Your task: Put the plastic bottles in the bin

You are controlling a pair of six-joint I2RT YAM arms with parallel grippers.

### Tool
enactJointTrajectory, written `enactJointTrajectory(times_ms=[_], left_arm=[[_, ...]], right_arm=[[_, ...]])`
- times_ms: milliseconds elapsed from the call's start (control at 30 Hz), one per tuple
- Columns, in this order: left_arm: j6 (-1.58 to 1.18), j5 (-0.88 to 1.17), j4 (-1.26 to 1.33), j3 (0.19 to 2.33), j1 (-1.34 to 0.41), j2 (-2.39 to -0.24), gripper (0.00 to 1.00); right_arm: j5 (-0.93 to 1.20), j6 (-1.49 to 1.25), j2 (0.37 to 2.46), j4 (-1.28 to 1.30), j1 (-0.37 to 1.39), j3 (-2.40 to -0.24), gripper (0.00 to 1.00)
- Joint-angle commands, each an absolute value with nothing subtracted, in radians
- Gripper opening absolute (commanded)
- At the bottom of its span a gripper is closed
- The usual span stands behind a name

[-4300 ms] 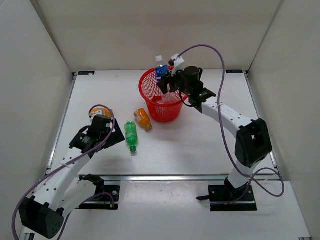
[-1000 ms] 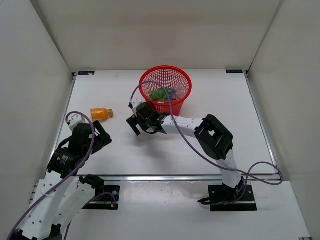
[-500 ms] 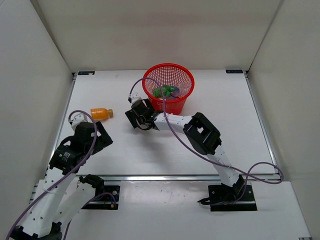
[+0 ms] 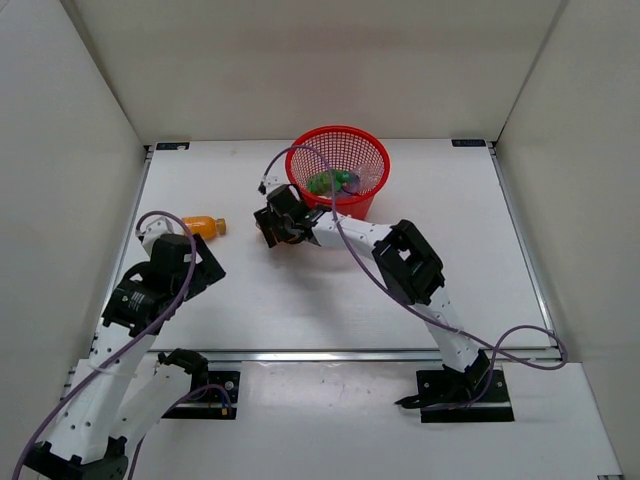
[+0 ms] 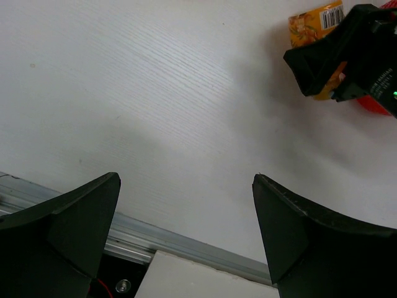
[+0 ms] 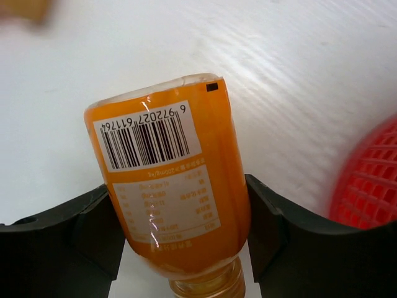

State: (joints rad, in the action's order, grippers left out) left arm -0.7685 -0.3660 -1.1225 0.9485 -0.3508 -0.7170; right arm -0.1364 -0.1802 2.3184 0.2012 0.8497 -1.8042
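Top external: white grained table [image 4: 200, 180], red bin [image 4: 350, 208], pale, perhaps panelled walls [image 4: 300, 60]

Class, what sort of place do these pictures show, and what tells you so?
Probably a robotics lab test cell: robot arms bolted to a white table enclosed by plain panels, with a red mesh bin and an orange bottle.

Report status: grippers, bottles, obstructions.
Left gripper open, empty. Right gripper shut on orange bottle beside bin. Second orange bottle lying far left. Nothing blocking bin.
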Motion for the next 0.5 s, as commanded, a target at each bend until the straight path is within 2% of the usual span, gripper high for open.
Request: enactJointTrajectory(times_ms=[0,100,267,467], left_arm=[[-0.767,-0.362,-1.043,0.939,-0.328,-0.718,0.99],[-0.781,-0.324,-0.991,0.92,-0.328,-0.722,0.98],[-0.793,-0.287,-0.956,0.894,-0.327,-0.773,0.99],[-0.841,-0.268,-0.881,0.842,-0.282,-0.847,0.99]], right_arm=[[0.125,-0.207,2.11,0.264,0.833,-1.905,0.31],[0.209,-0.218,1.996,0.268,0.808,-1.922,0.31],[0.132,-0.153,1.841,0.276,0.726,-1.882,0.31],[0.132,-0.159,1.792,0.288,0.559,-1.81,0.31]])
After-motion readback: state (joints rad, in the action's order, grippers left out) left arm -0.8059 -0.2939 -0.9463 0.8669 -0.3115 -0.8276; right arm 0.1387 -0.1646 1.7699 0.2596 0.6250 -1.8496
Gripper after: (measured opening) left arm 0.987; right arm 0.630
